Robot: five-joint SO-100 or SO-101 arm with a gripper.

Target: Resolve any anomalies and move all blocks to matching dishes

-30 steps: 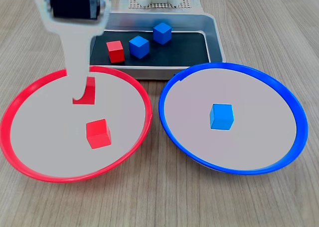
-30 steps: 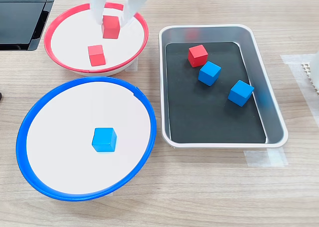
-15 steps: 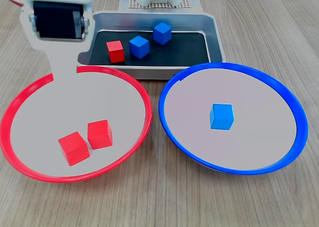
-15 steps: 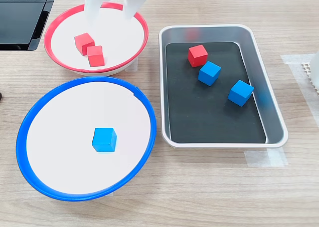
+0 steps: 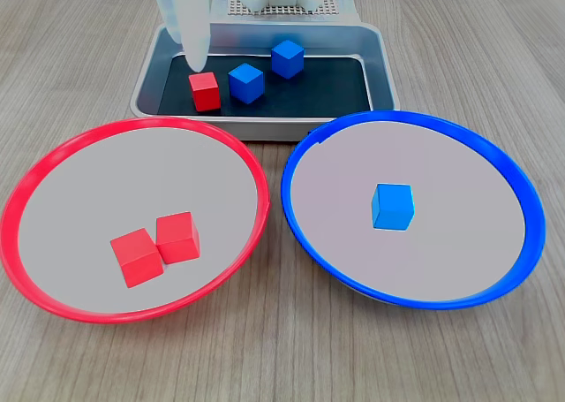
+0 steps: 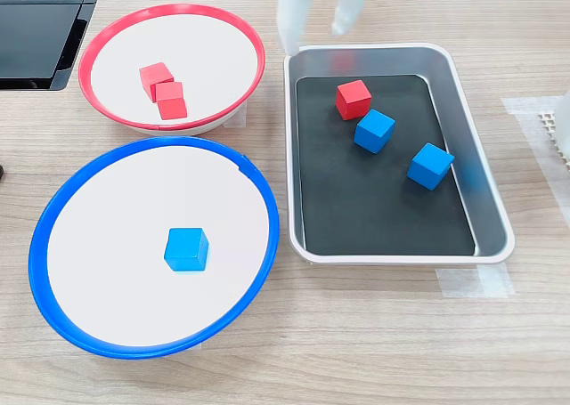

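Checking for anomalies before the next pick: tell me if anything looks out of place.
Nothing stands out. Two red blocks touch in the red dish, one blue block sits in the blue dish; nothing is mis-sorted. One red and two blue wait in the tray.

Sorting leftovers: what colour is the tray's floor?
Black, clearest in the second exterior view: the tray floor.

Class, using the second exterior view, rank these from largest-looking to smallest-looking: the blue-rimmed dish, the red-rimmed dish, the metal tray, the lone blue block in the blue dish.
1. Blue-rimmed dish
2. Metal tray
3. Red-rimmed dish, though it sits farther from the camera, so true size is unsure
4. Blue block
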